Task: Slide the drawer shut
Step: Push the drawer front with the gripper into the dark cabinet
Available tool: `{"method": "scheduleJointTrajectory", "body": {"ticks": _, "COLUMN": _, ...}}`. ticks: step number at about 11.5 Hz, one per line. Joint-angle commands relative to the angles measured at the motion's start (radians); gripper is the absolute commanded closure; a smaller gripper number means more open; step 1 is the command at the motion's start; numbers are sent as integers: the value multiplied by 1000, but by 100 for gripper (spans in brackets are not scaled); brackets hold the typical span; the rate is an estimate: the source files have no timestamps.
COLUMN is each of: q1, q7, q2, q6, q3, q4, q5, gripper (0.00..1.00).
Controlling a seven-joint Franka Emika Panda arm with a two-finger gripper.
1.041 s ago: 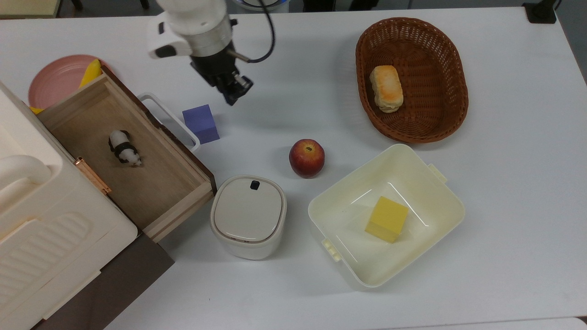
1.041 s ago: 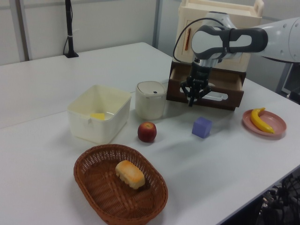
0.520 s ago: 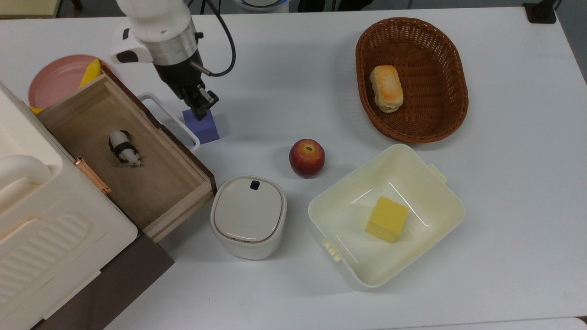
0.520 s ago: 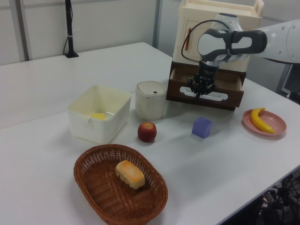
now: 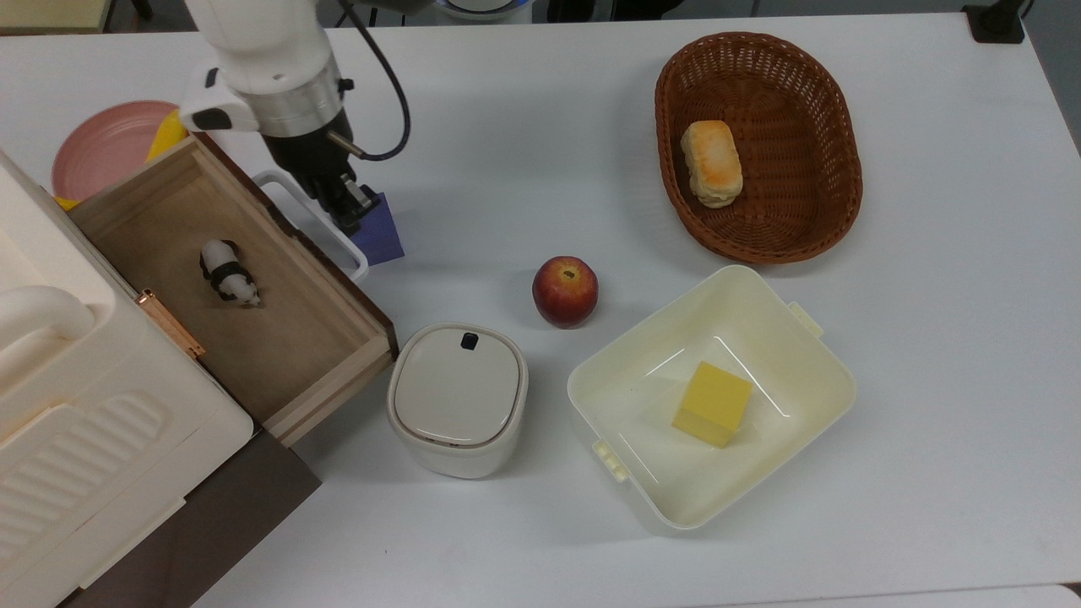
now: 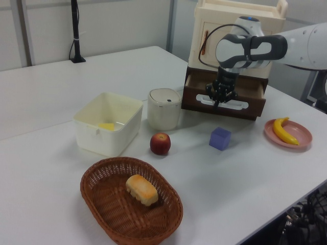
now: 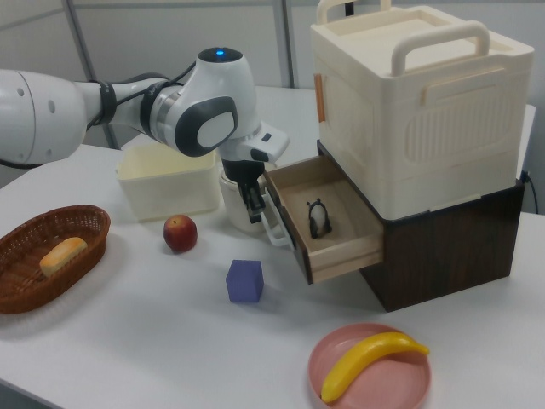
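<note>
I see the drawer (image 5: 245, 287) pulled open at the top view's left, panda toy (image 5: 228, 272) inside. Pincer (image 5: 348, 213) sits at its white handle (image 5: 308, 219), beside the purple cube (image 5: 382, 232); its jaws are closed.

Wicker basket (image 5: 832, 127) with bread roll (image 5: 711, 163), top view's right; apple (image 5: 565, 291) centre; cream tub (image 5: 811, 380) holding yellow block (image 5: 712, 404).

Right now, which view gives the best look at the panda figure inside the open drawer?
The top view: it looks straight down into the drawer, so the panda figure stands clear on the wooden floor. The right view also shows it, smaller and at a slant. In the left view, the drawer's dark front faces the camera and hides the inside.
</note>
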Motion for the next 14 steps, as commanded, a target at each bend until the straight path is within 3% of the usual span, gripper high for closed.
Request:
{"method": "scheduleJointTrajectory", "body": {"ticks": 1, "q1": -15, "q7": -32, "q2": 60, "q6": 7, "q3": -30, "q4": 88, "q5": 7, "gripper": 100}}
{"method": "scheduleJointTrajectory", "body": {"ticks": 14, "q1": -93, "q7": -57, "q2": 152, "q6": 6, "q3": -19, "q4": 197, "q5": 5, "gripper": 100}}
